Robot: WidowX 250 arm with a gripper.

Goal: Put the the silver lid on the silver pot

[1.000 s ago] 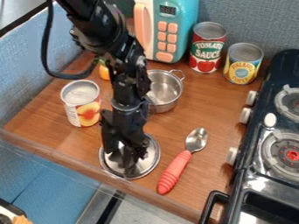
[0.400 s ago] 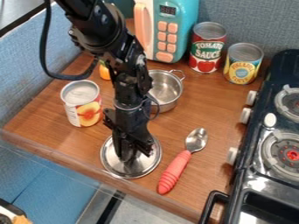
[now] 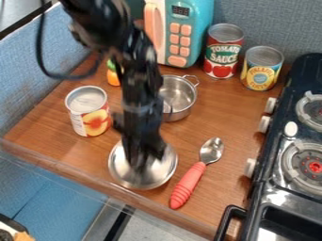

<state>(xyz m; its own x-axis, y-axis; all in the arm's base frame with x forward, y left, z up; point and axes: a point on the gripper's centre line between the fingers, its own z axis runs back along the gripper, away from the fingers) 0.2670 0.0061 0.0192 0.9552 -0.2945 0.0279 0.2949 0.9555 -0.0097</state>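
Camera view had the gripper (image 3: 141, 164) down at the silver lid (image 3: 156, 176), near the counter's (image 3: 213, 122) front edge; blurry, so I couldn't tell how open the jaws were or if they'd grabbed it. Silver pot (image 3: 181, 94) sat upright farther back, shiny inside showing. Peach-picture can (image 3: 82, 120) stood upright off to its side.

The spoon (image 3: 187, 184) lies on the table (image 3: 226, 113), right of the lid (image 3: 161, 174). Behind the lid stands the pot (image 3: 180, 96), a can (image 3: 88, 114) at its left, the microwave (image 3: 183, 42) behind it, the stove (image 3: 289, 113) farther right.
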